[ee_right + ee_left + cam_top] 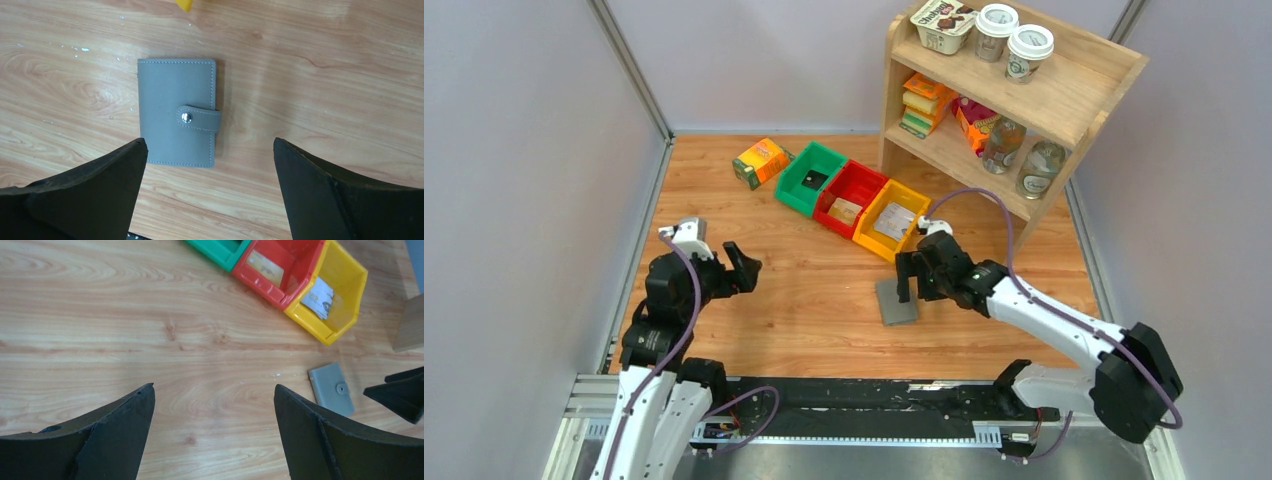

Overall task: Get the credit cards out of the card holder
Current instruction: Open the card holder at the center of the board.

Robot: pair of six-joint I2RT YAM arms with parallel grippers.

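Grey holder [176, 100] lies closed on the table [325, 75], its tab [200, 119] snapped. I see my right hand [210, 142] hovering over it, spread wide and empty; my left hand [213, 386], also released, hangs well apart.

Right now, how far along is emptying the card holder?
Nothing looks done: the grey card holder lies closed, its snap tab fastened. The right hand hovers open over it; the left hand is open, apart. Unsnapping and pulling cards remain.
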